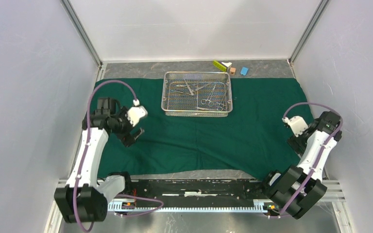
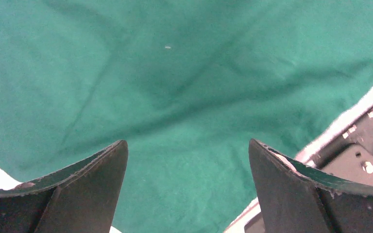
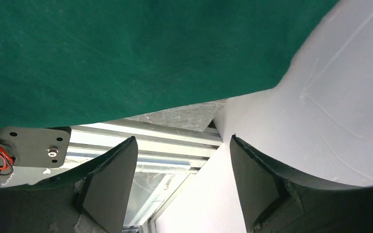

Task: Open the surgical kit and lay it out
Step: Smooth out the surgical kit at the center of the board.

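Note:
The dark green cloth (image 1: pixel 252 126) of the surgical kit lies spread flat over the table. On its far middle stands the silver wire-mesh tray (image 1: pixel 197 114), with steel clamps and tweezers (image 1: pixel 209 102) inside. My left gripper (image 1: pixel 132 136) hovers open over the cloth's left part. In the left wrist view only green cloth (image 2: pixel 175 73) shows between the open left gripper (image 2: pixel 187 143). My right gripper (image 1: pixel 294 143) is at the cloth's near right corner. In the right wrist view the right gripper (image 3: pixel 183 138) is open and empty, just past the cloth edge (image 3: pixel 126 58).
Small yellow-green (image 1: pixel 219 65), brown (image 1: pixel 232 71) and blue (image 1: pixel 244 71) blocks sit on the bare table behind the tray. White walls close in both sides, the right wall (image 3: pixel 330 87) near my right gripper. A metal rail (image 1: pixel 199 187) runs along the near edge.

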You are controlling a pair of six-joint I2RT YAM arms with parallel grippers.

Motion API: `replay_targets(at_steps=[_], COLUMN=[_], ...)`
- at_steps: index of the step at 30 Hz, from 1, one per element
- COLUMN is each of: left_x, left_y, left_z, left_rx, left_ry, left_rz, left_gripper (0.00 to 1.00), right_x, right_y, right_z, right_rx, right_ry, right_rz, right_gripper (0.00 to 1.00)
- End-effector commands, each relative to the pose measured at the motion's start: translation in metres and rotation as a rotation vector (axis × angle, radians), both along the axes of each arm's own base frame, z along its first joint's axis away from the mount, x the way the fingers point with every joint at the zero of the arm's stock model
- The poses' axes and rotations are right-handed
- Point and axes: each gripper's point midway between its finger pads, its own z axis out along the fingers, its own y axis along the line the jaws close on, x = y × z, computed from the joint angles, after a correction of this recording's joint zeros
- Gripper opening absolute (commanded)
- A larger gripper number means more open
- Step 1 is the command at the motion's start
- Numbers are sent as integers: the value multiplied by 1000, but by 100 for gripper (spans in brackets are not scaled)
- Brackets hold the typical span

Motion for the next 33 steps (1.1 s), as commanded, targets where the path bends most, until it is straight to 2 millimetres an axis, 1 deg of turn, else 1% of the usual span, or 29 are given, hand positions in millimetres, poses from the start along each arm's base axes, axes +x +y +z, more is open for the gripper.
replay_targets(at_steps=[1, 2, 5, 6, 7, 8, 11, 15, 17, 19, 20, 21, 22, 23, 24, 26, 27, 29, 30, 33], left_x=[-42, -48, -57, -63, -63, -63, -57, -47, -43, -38, -36, -35, -34, -33, -31, -28, -27, -22, -21, -16], left_y=[-17, -27, -45, -52, -57, -62, -76, -94, -105, -117, -123, -130, -137, -143, -149, -160, -164, -172, -174, -180], left_z=[-7, -8, -7, -7, -7, -7, -12, -19, -22, -23, -22, -22, -21, -20, -19, -15, -15, -12, -11, -7], left_rx=[23, 16, 1, -23, 4, 7, 41, 67, 65, 51, 41, 29, 19, 7, 1, -4, -6, -5, -7, -21], left_ry=[16, 13, -8, 19, -6, -2, 12, 23, 23, 11, 8, 5, 4, 2, 2, -4, -2, -5, -2, 2], left_rz=[-255, -314, -415, -392, -488, -511, -551, -594, -618, -637, -647, -663, -674, -682, -693, -711, -719, -722, -721, -709], left_gripper=[100, 100, 100, 100, 100, 100, 96, 94, 93, 92, 91, 90, 88, 86, 85, 82, 80, 77, 76, 73], right_x=[-17, -21, -30, -33, -36, -38, -39, -41, -41, -37, -36, -35, -30, -25, -22, -8, -2, 14, 18, 42], right_y=[7, 7, 3, 5, 7, 9, 10, 16, 17, 19, 20, 19, 24, 23, 23, 20, 20, 20, 22, 29], right_z=[-23, -29, -48, -54, -59, -64, -75, -90, -97, -101, -102, -101, -101, -97, -93, -81, -76, -59, -55, -36], right_rx=[28, 26, 13, 23, 38, 53, 99, 183, 213, 240, 254, 259, 294, 308, 317, 327, 328, 332, 335, 322], right_ry=[99, 121, 175, 194, 213, 225, 240, 274, 294, 293, 294, 298, 282, 272, 263, 221, 207, 174, 169, 133], right_rz=[60, 63, 52, 52, 53, 49, 27, 8, 5, 3, 3, 2, 5, 6, 8, 15, 17, 36, 41, 75], right_gripper=[79, 81, 84, 85, 85, 86, 87, 86, 80, 69, 61, 53, 44, 32, 23, 2, 0, 0, 0, 0])
